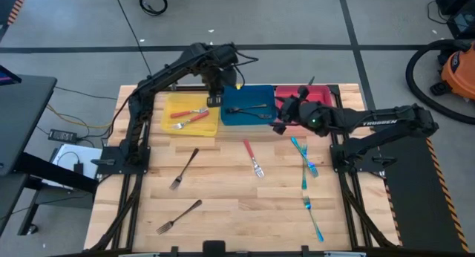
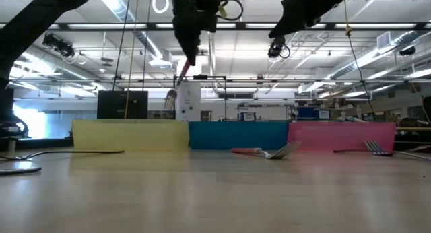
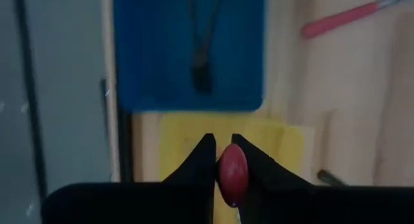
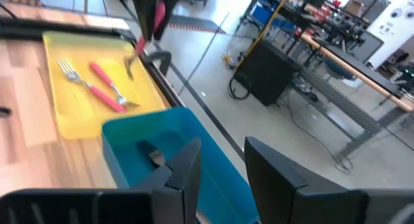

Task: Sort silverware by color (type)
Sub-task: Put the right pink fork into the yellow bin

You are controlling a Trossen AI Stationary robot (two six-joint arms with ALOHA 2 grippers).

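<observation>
My left gripper (image 1: 215, 99) hangs over the yellow bin's (image 1: 178, 112) far right corner, shut on a red-handled fork (image 2: 180, 75). Two more red-handled forks (image 4: 103, 85) lie in that bin. Dark grey forks (image 1: 252, 110) lie in the blue bin (image 1: 237, 101). My right gripper (image 4: 223, 159) is open and holds nothing; it hovers above the blue bin's right side (image 1: 278, 112). On the table lie a red-handled fork (image 1: 252, 157), teal-handled forks (image 1: 304, 160) (image 1: 312, 217) and two grey forks (image 1: 184, 168) (image 1: 178, 216). My left gripper pinches the red-handled fork between its two fingers at the free end of the handle (image 3: 233, 172), coming from above. The fork is lifted clear and hangs below the fingers, slightly tilted, with its tines (image 4: 132, 62) pointing down over the yellow bin.
The red bin (image 1: 319, 93) stands right of the blue one, partly under my right arm. All three bins line the table's far edge. Bare wood shows between the loose forks in the table's middle and near part. Cables and a vacuum lie on the floor beyond.
</observation>
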